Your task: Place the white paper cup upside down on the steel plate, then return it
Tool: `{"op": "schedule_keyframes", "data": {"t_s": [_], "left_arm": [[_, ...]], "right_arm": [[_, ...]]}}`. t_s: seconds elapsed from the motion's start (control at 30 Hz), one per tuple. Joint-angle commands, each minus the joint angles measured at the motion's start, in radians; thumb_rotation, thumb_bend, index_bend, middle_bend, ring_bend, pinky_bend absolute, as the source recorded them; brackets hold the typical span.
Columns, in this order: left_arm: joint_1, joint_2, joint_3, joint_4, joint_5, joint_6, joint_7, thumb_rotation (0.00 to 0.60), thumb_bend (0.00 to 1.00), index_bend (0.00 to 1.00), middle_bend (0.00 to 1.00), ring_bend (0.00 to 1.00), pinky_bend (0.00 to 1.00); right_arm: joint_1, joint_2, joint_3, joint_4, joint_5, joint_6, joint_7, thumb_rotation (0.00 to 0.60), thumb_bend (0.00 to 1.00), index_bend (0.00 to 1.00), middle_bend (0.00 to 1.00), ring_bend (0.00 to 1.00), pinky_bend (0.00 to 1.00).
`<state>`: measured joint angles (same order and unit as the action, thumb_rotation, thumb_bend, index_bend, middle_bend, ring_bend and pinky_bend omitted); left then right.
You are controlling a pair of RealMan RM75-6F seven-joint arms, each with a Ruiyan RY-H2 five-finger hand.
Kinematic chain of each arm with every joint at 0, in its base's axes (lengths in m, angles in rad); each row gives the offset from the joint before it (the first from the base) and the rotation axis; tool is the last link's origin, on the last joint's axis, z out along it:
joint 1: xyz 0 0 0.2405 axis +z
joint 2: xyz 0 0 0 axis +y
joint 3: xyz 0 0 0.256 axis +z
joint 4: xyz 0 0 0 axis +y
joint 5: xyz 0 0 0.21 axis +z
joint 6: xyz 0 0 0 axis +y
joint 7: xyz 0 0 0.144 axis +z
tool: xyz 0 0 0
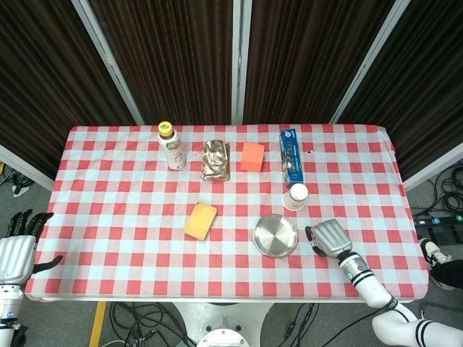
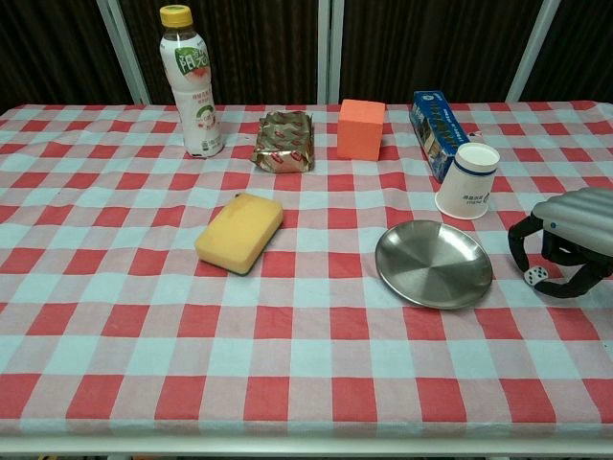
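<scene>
The white paper cup [image 1: 295, 196] [image 2: 468, 180] stands upside down, mouth down, on the checked cloth just behind and right of the round steel plate [image 1: 275, 236] [image 2: 433, 263]. My right hand [image 1: 329, 238] [image 2: 570, 235] hovers low over the table just right of the plate, in front of the cup and apart from it. Its fingers arch downward and close around a small white die. My left hand [image 1: 16, 249] hangs off the table's left front corner, fingers spread and empty; the chest view does not show it.
A small white die [image 2: 534, 275] is between the right hand's thumb and fingertip. At the back stand a drink bottle [image 2: 194, 82], a foil packet [image 2: 283, 141], an orange cube [image 2: 360, 128] and a blue box [image 2: 438, 130] behind the cup. A yellow sponge [image 2: 239, 231] lies mid-table.
</scene>
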<state>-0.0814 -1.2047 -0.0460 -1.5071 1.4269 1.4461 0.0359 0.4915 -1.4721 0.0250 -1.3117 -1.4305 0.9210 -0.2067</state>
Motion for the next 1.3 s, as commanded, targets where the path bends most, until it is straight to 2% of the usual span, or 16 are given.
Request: {"op": "schedule_keyframes", "data": {"t_s": [0.03,0.23,0.47,0.6,0.77,0.83,0.97,1.07,1.13,1.2,1.3], "left_arm": [[0.000,0.001,0.000,0.000,0.001,0.001,-0.001,0.600,0.00,0.15,0.16,0.04,0.00],[0.001,0.004,0.000,-0.007,0.004,0.006,0.006,0.600,0.00,0.15,0.16,0.04,0.00],[0.008,0.008,0.002,-0.014,-0.002,0.007,0.009,0.600,0.00,0.15,0.16,0.04,0.00],[0.010,0.007,0.005,-0.013,-0.005,0.003,0.006,0.600,0.00,0.15,0.16,0.04,0.00],[0.012,0.007,0.004,-0.007,-0.007,0.003,-0.002,0.600,0.00,0.15,0.16,0.04,0.00],[0.010,0.006,0.003,-0.004,-0.006,0.001,-0.005,0.600,0.00,0.15,0.16,0.04,0.00],[0.007,0.003,0.003,0.001,-0.001,-0.002,-0.008,0.600,0.00,0.15,0.16,0.04,0.00],[0.006,0.002,0.003,0.003,-0.002,-0.004,-0.010,0.600,0.00,0.15,0.16,0.04,0.00],[0.004,0.002,0.003,0.002,-0.003,-0.008,-0.010,0.600,0.00,0.15,0.16,0.04,0.00],[0.000,0.001,0.002,0.000,0.000,-0.012,-0.010,0.600,0.00,0.15,0.16,0.04,0.00],[-0.007,0.000,0.002,-0.005,0.008,-0.017,-0.006,0.600,0.00,0.15,0.16,0.04,0.00]], "right_arm": [[0.015,0.023,0.014,-0.055,-0.023,0.023,0.030,0.600,0.26,0.63,0.97,0.92,1.00],[0.083,0.016,0.052,-0.086,-0.030,-0.018,0.042,0.600,0.26,0.63,0.97,0.92,1.00],[0.195,-0.082,0.077,0.008,0.029,-0.171,0.005,0.600,0.26,0.62,0.97,0.92,1.00],[0.217,-0.127,0.070,0.043,0.040,-0.189,-0.018,0.600,0.26,0.56,0.97,0.92,1.00],[0.203,-0.103,0.059,0.004,0.023,-0.137,-0.005,0.600,0.26,0.22,0.97,0.92,1.00],[0.189,-0.071,0.062,-0.028,0.016,-0.095,0.000,0.600,0.26,0.16,0.97,0.91,1.00],[0.137,0.000,0.083,-0.092,0.001,0.029,0.068,0.600,0.26,0.11,0.95,0.87,1.00],[0.085,0.055,0.107,-0.124,-0.014,0.141,0.206,0.600,0.26,0.12,0.84,0.76,1.00],[0.059,0.088,0.120,-0.134,-0.004,0.178,0.292,0.600,0.26,0.18,0.74,0.66,0.94],[0.041,0.124,0.138,-0.138,0.030,0.184,0.357,0.600,0.26,0.23,0.61,0.52,0.76],[0.032,0.159,0.155,-0.142,0.101,0.141,0.410,0.600,0.24,0.23,0.41,0.26,0.40]]}}
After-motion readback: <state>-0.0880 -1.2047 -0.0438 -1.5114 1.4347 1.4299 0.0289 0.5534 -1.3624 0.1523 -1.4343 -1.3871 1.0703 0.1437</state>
